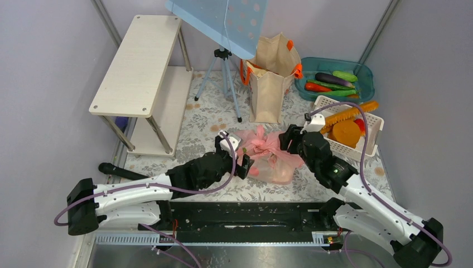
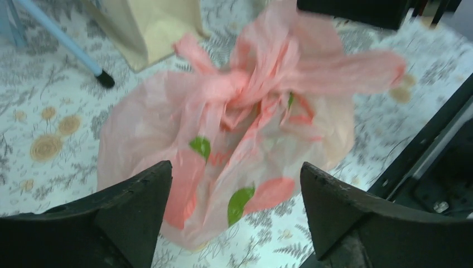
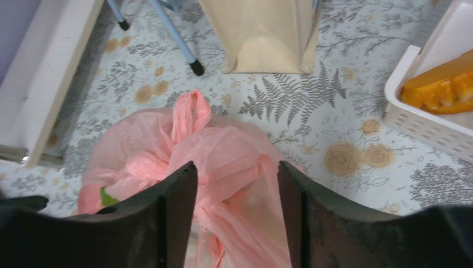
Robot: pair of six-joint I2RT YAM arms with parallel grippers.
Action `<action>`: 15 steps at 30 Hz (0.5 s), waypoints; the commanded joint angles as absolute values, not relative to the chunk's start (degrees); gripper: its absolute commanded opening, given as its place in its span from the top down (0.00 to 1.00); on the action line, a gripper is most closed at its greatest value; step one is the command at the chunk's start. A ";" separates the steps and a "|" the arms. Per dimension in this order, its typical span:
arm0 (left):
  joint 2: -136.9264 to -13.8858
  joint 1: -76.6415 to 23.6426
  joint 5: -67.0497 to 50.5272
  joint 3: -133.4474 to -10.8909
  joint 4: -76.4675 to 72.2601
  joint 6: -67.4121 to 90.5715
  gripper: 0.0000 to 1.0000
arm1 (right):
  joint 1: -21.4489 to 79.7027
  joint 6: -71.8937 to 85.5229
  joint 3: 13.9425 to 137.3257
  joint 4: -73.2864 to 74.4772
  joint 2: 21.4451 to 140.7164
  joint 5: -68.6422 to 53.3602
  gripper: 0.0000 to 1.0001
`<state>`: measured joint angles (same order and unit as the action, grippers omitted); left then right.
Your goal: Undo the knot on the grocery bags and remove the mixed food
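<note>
Between both parted grippers – pink bag (image 1: 268,156), knotted, ungripped.

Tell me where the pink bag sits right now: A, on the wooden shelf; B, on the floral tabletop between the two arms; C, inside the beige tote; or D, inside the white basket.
B: the pink bag lies on the floral tabletop, with the left gripper and the right gripper on either side.

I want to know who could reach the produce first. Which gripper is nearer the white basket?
Right. The right gripper hangs over the pink bag's right side, just beside the white basket. The left gripper sits at the bag's far left edge, farther away.
</note>
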<state>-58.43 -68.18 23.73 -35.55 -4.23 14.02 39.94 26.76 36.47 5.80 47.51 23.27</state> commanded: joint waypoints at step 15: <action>-74.68 -60.97 21.59 -46.67 -5.61 10.10 0.18 | 42.58 34.44 39.61 7.36 49.08 11.46 0.21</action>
